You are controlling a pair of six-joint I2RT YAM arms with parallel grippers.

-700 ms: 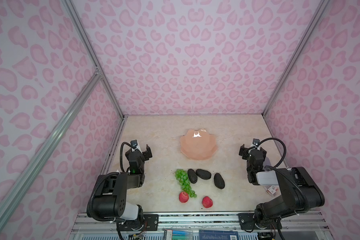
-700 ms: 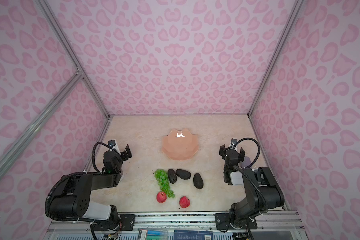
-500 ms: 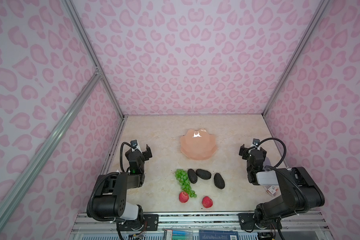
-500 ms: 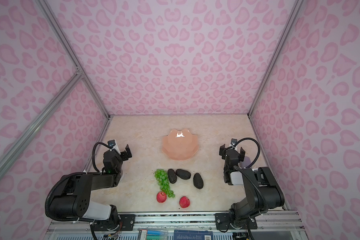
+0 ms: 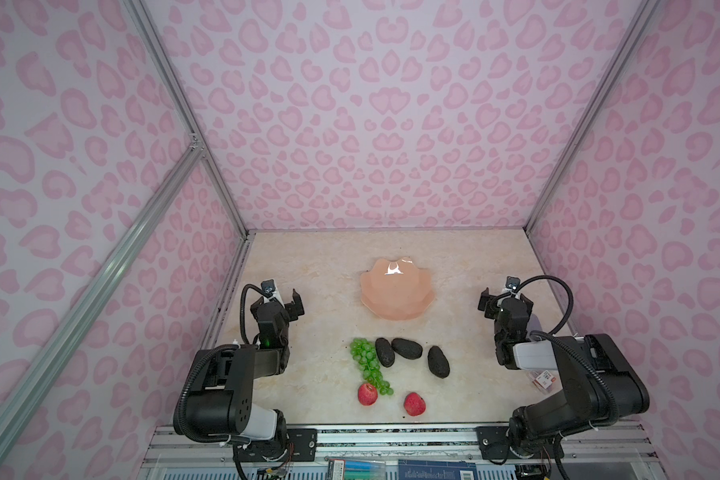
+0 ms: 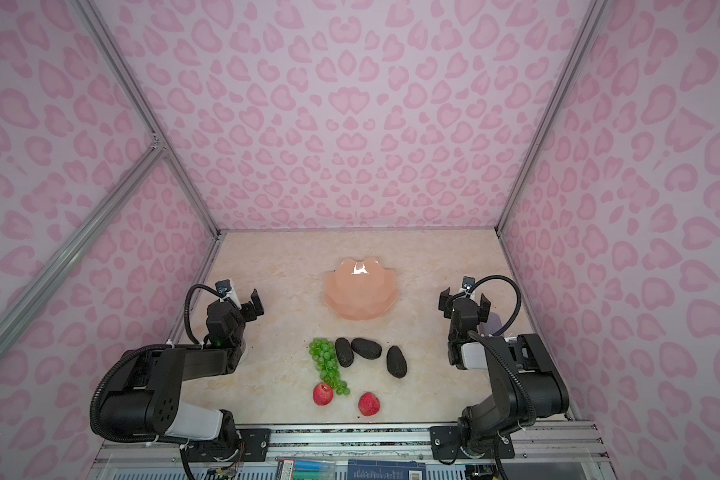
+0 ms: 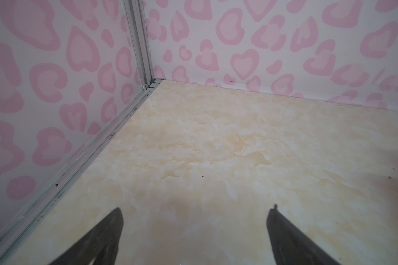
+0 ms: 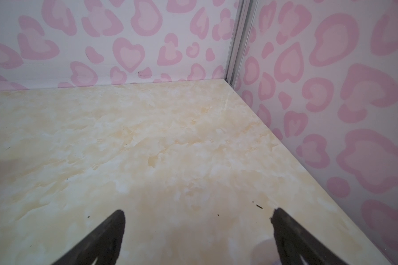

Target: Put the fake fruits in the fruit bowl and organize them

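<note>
The peach-pink fruit bowl (image 5: 396,291) (image 6: 360,293) sits empty mid-table. In front of it lie a bunch of green grapes (image 5: 364,357) (image 6: 324,357), three black avocados (image 5: 384,352) (image 5: 407,348) (image 5: 438,361) and two red apples (image 5: 367,394) (image 5: 414,404), all on the table. My left gripper (image 5: 281,299) (image 7: 196,207) hovers open and empty near the left wall. At the right side my right gripper (image 5: 504,301) (image 8: 198,210) is open too, holding nothing. Neither wrist view shows any fruit or the bowl.
A lavender object (image 6: 493,322) (image 8: 262,252) lies just beside my right gripper. A small red-and-white tag (image 5: 543,378) hangs by the right arm. Pink patterned walls close in the beige marble table (image 5: 329,266) on three sides, with metal rails at the corners.
</note>
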